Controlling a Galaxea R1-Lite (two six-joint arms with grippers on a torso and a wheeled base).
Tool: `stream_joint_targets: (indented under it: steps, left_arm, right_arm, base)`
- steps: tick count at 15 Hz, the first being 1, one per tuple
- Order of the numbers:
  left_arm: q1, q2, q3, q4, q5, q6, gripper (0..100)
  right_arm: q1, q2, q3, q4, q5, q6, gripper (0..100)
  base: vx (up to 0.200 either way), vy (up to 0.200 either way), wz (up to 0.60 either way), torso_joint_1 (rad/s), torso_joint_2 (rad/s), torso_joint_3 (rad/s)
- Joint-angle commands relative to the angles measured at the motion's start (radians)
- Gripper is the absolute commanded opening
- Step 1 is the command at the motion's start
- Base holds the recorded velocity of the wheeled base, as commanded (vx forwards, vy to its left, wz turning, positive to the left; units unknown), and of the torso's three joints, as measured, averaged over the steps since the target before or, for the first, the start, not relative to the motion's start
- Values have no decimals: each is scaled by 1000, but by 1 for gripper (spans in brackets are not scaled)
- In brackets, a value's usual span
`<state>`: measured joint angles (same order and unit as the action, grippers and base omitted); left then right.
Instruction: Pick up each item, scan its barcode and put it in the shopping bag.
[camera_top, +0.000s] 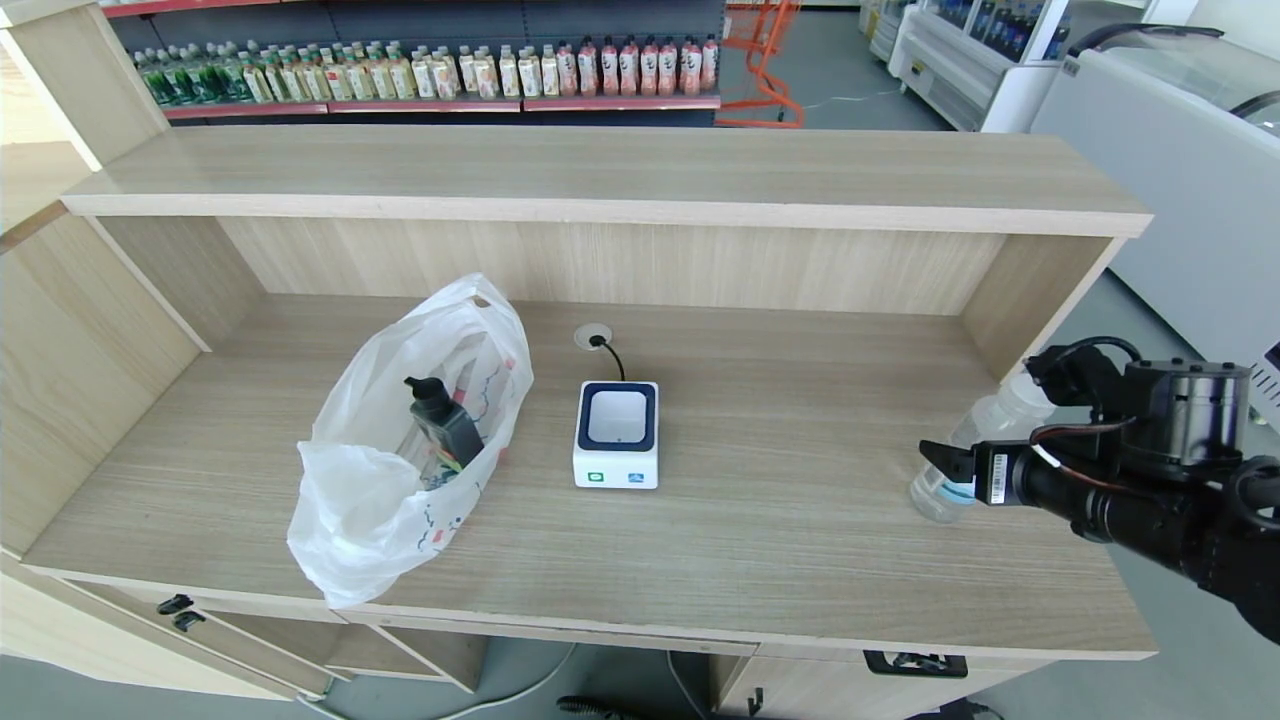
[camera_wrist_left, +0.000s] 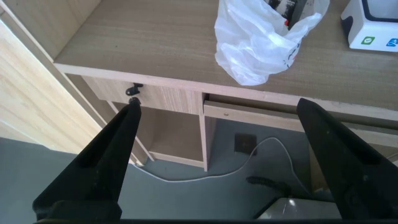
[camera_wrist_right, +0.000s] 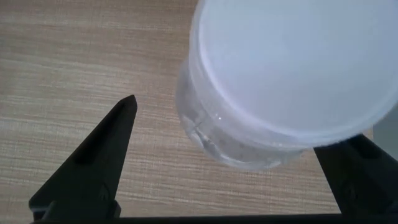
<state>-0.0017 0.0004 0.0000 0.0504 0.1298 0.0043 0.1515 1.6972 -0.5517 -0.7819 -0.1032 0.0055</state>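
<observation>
- In the head view my right gripper (camera_wrist_right: 227, 130) sits at the right edge of the frame, low over the counter (camera_top: 800, 500), with the arm coming in from the lower right.
- Its fingers are spread wide and the clear bottle (camera_top: 975, 450) stands between them. The right wrist view shows one finger (camera_wrist_right: 93, 162) well apart from the bottle wall. The other finger (camera_wrist_right: 360, 180) is partly hidden by the bottle, so I cannot tell whether it touches.
- The bottle is at the right of the head view, near the counter's right end. It appears to lean, with its cap toward the upper right. It has a white cap (camera_wrist_right: 298, 62) and see-through sides.
- The scanner (camera_top: 617, 433), a white box with a dark-rimmed window on top, sits at the centre of the frame. A black cable (camera_top: 610, 355) runs from it to a hole in the counter behind it.
- The shopping bag (camera_top: 400, 450), white plastic with its mouth open, lies at centre left, just beside the scanner. A dark bottle (camera_top: 445, 420) with a black cap stands inside it.
- My left gripper (camera_wrist_left: 219, 106) hangs out past the counter's front edge, fingers wide with nothing between them. Beyond it I see the bag, a drawer front (camera_wrist_left: 249, 113) and a white cable (camera_wrist_left: 186, 177) on the floor.
</observation>
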Motion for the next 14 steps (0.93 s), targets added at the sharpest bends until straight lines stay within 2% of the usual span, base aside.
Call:
stream_joint_targets:
  steps: [1,11,12,14]
  left_arm:
    - [0,0,0,0,1,0,100]
    - [0,0,0,0,1,0,100]
    - [2,0,0,0,1,0,100]
    - [0,0,0,0,1,0,100]
  right_arm:
    - [7,30,-2,-14,2,-2,100]
    - [28,145,-7,-201,63,-44,100]
    - [28,148,-8,-217,63,-53,0]
    - [28,150,-11,-231,65,-75,0]
  base:
    - [0,0,0,0,0,0]
    - [0,0,0,0,0,0]
    - [0,0,0,0,0,0]
    - [0,0,0,0,0,0]
